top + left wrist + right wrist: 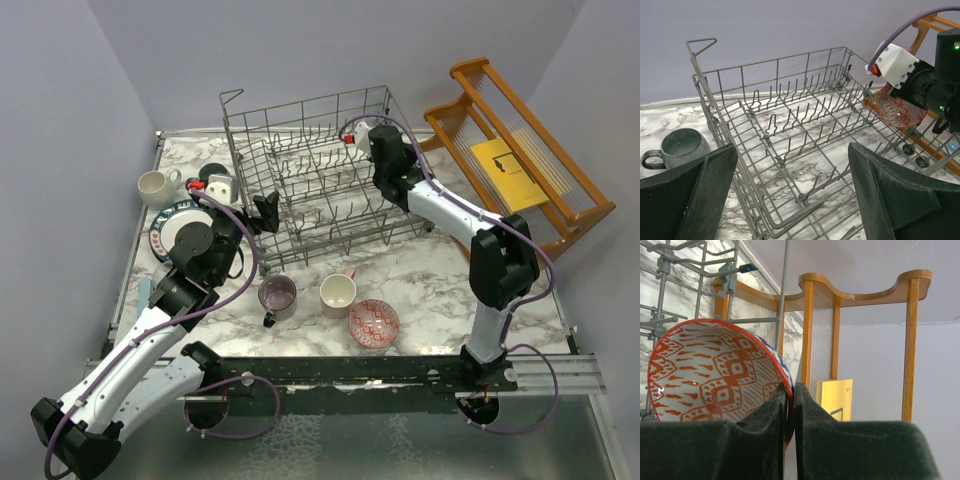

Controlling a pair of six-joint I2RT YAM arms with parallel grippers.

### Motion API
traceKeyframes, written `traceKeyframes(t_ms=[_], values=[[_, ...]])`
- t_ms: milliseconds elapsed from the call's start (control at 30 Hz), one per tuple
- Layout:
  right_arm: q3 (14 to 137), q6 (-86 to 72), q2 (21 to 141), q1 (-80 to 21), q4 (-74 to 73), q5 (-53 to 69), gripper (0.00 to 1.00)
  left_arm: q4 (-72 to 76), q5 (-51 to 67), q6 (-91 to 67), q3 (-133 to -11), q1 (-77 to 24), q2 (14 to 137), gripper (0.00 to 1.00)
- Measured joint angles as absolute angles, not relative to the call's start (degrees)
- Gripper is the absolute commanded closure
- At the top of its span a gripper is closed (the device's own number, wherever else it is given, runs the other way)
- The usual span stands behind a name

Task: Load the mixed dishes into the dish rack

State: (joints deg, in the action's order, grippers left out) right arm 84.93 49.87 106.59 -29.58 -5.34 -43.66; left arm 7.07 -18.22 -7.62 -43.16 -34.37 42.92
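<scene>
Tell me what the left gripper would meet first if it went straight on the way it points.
Probably the back wall: in the left wrist view it lies straight ahead of the open fingers of the left gripper, beyond and above the dish rack, with nothing visible in front. Depth is hard to judge.

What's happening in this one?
The right tool is shut on the rim of a red-and-white patterned bowl, holding it at the far right corner of the dish rack, which holds no dishes yet. The left tool hangs open and empty by the rack's near left side. A purple mug, cream mug and second patterned bowl wait on the table in front.
</scene>
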Motion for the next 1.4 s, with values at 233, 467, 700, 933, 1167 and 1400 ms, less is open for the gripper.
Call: traceKeyframes(t_ms=[233,467,700,933,1167,1400], values=[[85.23,50.89,108.36,-30.06,-4.64,-44.45,0.99,7.03,-18.15,-7.97,-43.16,-34.37,42.92,0.04],[85.34,51.62,108.38,-30.06,-4.12,-45.36,0.99,6.98,-17.89,-7.99,-43.16,-34.37,42.98,0.04],[85.69,53.41,108.49,-30.11,-2.5,-46.81,0.99,6.98,-17.52,-8.01,-43.16,-34.37,42.98,0.04],[85.49,57.6,109.62,-31.33,2.37,-49.58,0.99,6.96,-17.37,-8.05,-43.16,-34.37,42.98,0.04],[82.96,62.02,110.17,-32.58,7.44,-52.93,0.98,6.68,-17.21,-8.23,-43.16,-34.37,42.96,0.04],[80.84,62.41,111.83,-32.71,8.21,-54.24,0.98,5.85,-17.06,-8.47,-43.16,-34.37,42.94,0.04]])
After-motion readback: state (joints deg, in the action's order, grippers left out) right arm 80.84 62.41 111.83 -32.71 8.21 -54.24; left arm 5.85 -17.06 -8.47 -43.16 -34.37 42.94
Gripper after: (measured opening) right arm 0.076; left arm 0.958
